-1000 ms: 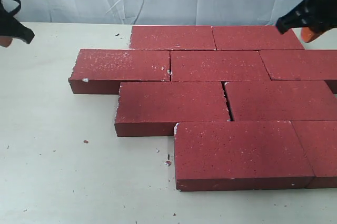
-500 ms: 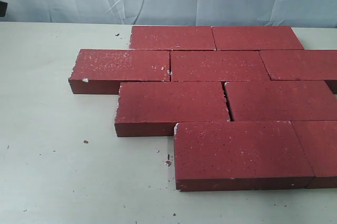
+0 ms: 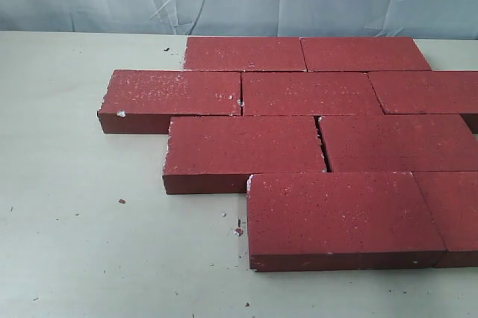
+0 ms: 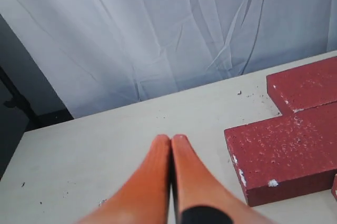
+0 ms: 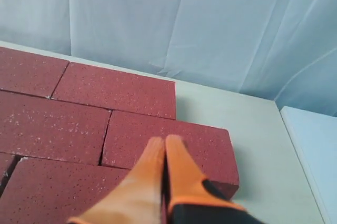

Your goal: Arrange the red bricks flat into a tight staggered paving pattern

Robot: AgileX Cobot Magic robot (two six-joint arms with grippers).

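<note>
Orange at far left: left end effector [image 4: 171,145] pinched fully together, gripping nothing, poised over bare surface [image 4: 95,145] near the leftmost of the red bricks [image 3: 172,98]. Moving right, nine counted in the exterior view, all lying flat in four rows, each row offset from the next, joints mostly touching. Just one thin crack [image 3: 323,146] between the two in the third row. Farther right, right end effector [image 5: 165,142] likewise pressed together and empty, above a brick at the patch's right end. Judged essentially finished; at most, closing that crack left to do.
</note>
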